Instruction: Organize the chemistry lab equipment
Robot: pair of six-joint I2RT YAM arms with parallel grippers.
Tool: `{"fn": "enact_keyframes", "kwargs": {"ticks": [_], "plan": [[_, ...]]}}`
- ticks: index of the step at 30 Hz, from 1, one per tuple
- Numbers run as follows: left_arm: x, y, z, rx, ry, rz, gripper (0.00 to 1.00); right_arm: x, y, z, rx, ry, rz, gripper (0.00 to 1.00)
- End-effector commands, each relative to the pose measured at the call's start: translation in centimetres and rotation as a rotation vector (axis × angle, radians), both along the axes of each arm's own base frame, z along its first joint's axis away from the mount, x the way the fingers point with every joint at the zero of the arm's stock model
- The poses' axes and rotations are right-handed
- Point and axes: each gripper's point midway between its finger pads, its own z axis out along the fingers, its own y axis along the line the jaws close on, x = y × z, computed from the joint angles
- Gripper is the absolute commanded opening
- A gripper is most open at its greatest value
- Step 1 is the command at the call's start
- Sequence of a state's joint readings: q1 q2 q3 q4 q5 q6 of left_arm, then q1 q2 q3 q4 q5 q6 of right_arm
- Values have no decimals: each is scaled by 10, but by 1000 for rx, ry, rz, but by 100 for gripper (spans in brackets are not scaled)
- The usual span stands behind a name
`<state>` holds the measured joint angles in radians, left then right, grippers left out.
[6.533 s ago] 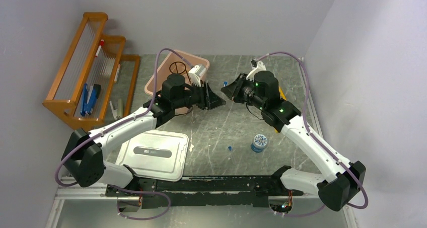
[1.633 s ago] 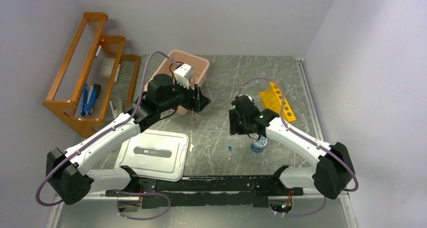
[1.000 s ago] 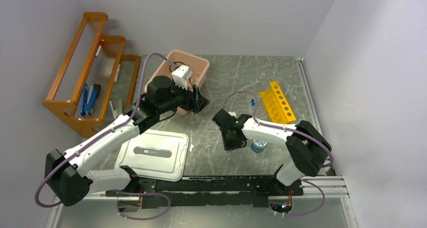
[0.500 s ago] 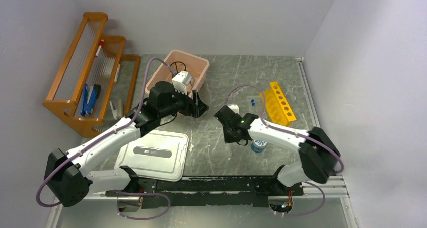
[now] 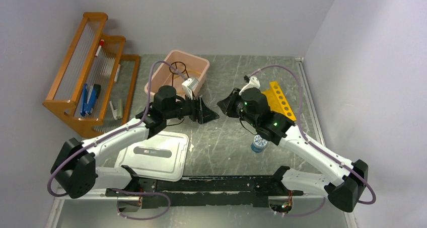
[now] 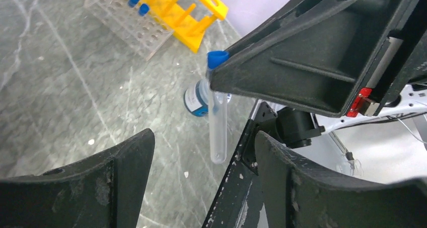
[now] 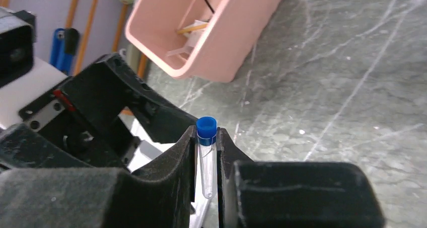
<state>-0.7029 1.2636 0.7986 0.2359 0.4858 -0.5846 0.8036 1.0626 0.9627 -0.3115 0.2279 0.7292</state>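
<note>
Fingers (image 7: 173,162) of the right gripper (image 7: 206,137) pinch a clear blue-capped vial (image 7: 206,160), its cap poking just past their tips. Facing them, the left gripper (image 6: 201,142) holds its 2 fingers (image 6: 126,157) spread wide on nothing, the vial just ahead of them. Beyond lie a blue-labelled jar (image 6: 194,99) and the yellow tube rack (image 6: 194,9); a pink tub (image 7: 211,42) sits behind the left gripper.

Three blue-capped vials (image 6: 217,122) are visible, plus three racks (yellow tube rack (image 5: 278,101), clear rack (image 6: 118,24), orange wooden rack (image 5: 65,108)) — then one pink tub (image 7: 221,52), one white lid (image 5: 153,155), one blue-labelled jar (image 5: 259,143).
</note>
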Motion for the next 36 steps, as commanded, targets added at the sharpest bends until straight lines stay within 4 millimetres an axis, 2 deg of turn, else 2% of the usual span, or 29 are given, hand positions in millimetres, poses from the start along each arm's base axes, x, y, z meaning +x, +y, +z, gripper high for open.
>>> {"fn": "enact_keyframes", "kwargs": {"ticks": [1,4,10,12,13,16,17,22,27,30,33,36], "plan": [[-9,-14,28,-107,-52,-111,73,2,13,36,151,-46,20,13],[-2,-14,23,-78,-61,-90,58,0,14,41,179,-51,28,13],[-3,-14,23,-61,-118,-114,25,-3,15,39,179,-28,40,13],[-3,-14,22,-39,-152,-132,7,-3,14,38,172,-16,39,16],[-3,-13,21,-20,-175,-137,5,-3,12,37,166,-5,35,22],[2,-7,14,64,-272,-149,5,-5,2,32,148,67,8,52],[4,-3,11,96,-305,-145,5,-3,-3,33,151,83,5,56],[14,6,5,201,-437,-149,5,-7,-9,35,171,190,100,59],[13,5,5,225,-506,-200,5,-19,3,23,122,301,225,62],[10,4,6,222,-521,-219,5,-19,8,20,127,319,249,63],[10,5,7,224,-526,-217,5,-17,9,16,124,327,245,58],[9,6,7,227,-533,-216,5,-14,9,13,118,329,235,48]]}}
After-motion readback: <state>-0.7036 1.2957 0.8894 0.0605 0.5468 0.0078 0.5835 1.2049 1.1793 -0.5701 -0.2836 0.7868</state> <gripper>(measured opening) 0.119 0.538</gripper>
